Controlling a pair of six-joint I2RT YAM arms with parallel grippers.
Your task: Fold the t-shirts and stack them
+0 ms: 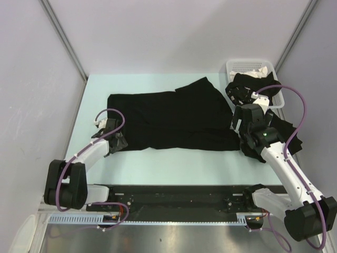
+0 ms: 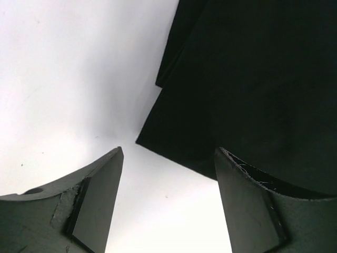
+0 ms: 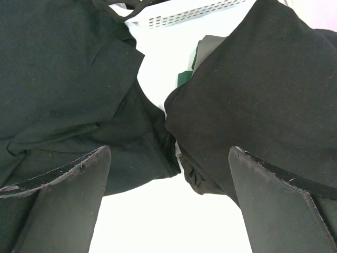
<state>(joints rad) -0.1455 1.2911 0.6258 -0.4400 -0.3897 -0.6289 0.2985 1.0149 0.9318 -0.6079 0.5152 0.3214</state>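
Left gripper (image 2: pixel 167 153): wide, empty, spread t-shirt (image 1: pixel 174 121) corner just ahead between the fingers, likely lined up for a fold
Right gripper (image 3: pixel 169 151): wide, empty, between that shirt and another black t-shirt (image 3: pixel 263 95)

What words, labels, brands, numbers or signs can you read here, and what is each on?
None can be read. The black t-shirt spread on the table shows plain cloth, the white basket shows only slots, and nothing else carries legible marking.
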